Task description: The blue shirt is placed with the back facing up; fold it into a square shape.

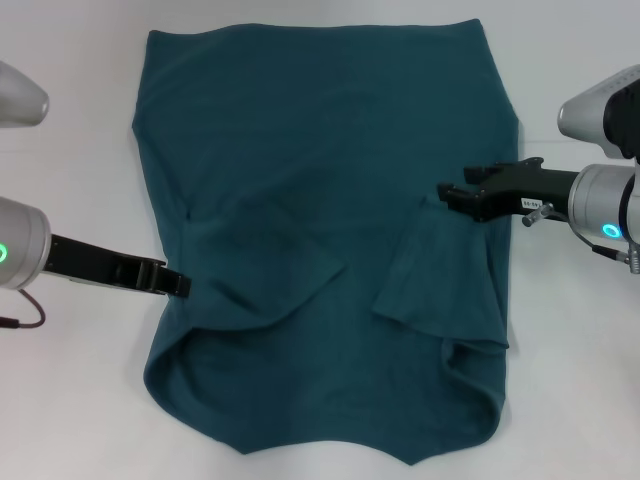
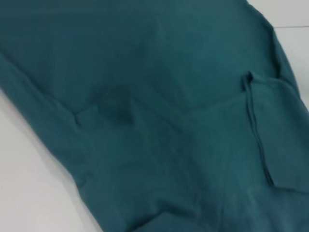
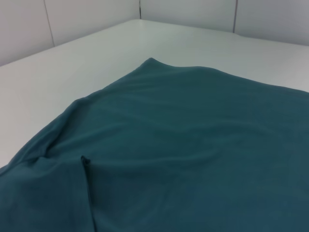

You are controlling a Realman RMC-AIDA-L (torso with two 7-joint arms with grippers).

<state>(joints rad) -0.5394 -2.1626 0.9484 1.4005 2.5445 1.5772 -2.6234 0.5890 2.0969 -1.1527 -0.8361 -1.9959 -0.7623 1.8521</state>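
Head view: blue shirt lay flat on white table, both sleeves folded inward. Left gripper at its left edge, right gripper over right sleeve; jaw states unclear.

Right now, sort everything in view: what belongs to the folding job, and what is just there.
Belongs to the job:
- large teal-blue soft fabric shirt, both sleeves folded in
- left claw at its left edge
- right claw over its right side

Just there:
- white table
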